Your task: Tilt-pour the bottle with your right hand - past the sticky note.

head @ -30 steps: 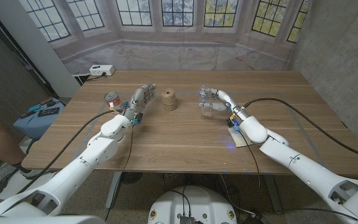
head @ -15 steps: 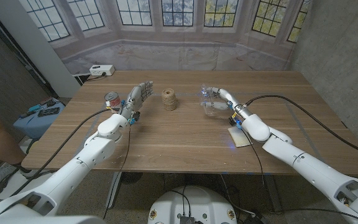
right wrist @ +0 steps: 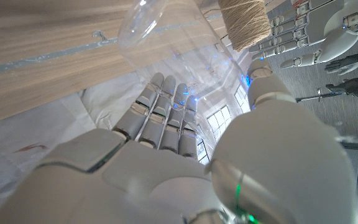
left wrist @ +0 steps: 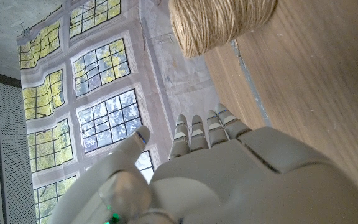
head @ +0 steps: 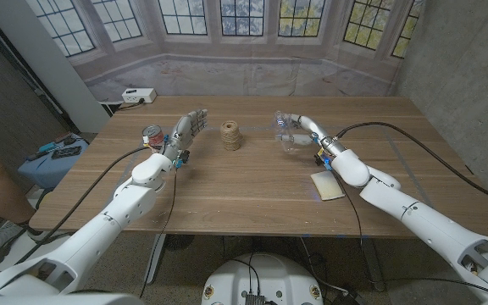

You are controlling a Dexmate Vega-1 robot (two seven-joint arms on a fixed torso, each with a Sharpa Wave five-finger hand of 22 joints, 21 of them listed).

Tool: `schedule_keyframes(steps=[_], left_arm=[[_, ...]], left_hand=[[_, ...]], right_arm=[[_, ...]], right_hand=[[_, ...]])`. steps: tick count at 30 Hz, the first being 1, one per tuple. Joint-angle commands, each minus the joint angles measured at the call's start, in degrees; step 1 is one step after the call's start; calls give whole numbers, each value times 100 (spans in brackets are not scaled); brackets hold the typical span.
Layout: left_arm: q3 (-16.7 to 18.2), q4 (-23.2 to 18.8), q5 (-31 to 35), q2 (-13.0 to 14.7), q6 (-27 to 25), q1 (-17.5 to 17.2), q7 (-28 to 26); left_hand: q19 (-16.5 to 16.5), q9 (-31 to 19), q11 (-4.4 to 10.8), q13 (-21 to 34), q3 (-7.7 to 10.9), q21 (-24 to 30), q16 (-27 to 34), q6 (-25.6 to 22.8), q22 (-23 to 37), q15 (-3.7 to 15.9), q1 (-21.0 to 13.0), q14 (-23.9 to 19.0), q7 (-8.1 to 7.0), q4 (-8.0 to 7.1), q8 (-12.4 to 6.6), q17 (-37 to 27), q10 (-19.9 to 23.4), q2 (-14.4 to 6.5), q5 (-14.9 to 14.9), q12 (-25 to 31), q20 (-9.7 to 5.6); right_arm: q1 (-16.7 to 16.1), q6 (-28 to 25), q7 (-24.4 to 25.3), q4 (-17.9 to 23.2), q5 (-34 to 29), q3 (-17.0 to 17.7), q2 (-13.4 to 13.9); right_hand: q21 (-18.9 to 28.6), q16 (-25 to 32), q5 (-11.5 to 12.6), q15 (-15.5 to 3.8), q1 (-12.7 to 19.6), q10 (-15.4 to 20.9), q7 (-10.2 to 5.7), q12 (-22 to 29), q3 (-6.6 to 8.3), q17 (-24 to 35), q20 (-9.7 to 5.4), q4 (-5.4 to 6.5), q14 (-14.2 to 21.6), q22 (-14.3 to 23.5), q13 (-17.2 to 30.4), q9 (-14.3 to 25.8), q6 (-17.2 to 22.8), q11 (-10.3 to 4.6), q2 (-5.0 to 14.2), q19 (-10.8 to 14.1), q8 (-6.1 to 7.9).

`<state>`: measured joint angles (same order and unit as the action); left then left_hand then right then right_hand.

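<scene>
The right hand [head: 305, 133], fingers clamped round the clear plastic bottle [head: 290, 135], has carried it further up the wooden table [head: 244, 182], beyond the pale yellow sticky note [head: 326, 185]; the tilt-pour seems next; the left hand [head: 185, 133] waits with fingers spread, empty.

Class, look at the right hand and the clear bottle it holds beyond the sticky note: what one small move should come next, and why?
Probably tip the clear plastic bottle a little further at the wrist. The right hand grips it beyond the yellow sticky note, on the side away from the robot, and it already leans toward the twine spool, so placement looks done and the pour remains.
</scene>
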<state>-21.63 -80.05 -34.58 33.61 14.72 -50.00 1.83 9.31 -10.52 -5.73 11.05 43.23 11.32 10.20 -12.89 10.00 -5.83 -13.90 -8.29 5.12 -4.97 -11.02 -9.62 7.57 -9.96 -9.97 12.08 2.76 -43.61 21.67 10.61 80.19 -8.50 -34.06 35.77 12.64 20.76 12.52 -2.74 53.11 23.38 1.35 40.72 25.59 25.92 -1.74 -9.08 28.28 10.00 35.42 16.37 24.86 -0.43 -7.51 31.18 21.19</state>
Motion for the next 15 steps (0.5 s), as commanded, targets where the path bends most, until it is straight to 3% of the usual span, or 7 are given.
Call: schedule_keyframes(steps=[1, 15], left_arm=[[-21, 104, -3, -26, -13, 76, 35], [-34, 193, -25, -55, -7, 112, 81]], left_hand=[[41, -15, -2, 18, 31, 13, 4, -50, 9, -41, -40, -24, 5, 35, 17, -10, 55, 20, 20, 3, 18], [40, -16, 1, 18, 30, 12, 6, -56, 9, -33, -43, -26, 6, 40, 17, -11, 57, 19, 20, 2, 18]], right_arm=[[123, -192, 218, 21, -264, -33, 28], [28, -374, 769, 180, -642, -22, 63]], right_hand=[[-12, -6, 4, -457, -1, 47, -13, 20, 16, 26, 9, 24, 66, 31, 22, 28, 52, -28, 73, 68, 34], [-16, -21, 3, -464, 26, 61, -20, 22, 28, 59, 6, 17, 94, 32, 12, 34, 47, -48, 81, 80, 33]])
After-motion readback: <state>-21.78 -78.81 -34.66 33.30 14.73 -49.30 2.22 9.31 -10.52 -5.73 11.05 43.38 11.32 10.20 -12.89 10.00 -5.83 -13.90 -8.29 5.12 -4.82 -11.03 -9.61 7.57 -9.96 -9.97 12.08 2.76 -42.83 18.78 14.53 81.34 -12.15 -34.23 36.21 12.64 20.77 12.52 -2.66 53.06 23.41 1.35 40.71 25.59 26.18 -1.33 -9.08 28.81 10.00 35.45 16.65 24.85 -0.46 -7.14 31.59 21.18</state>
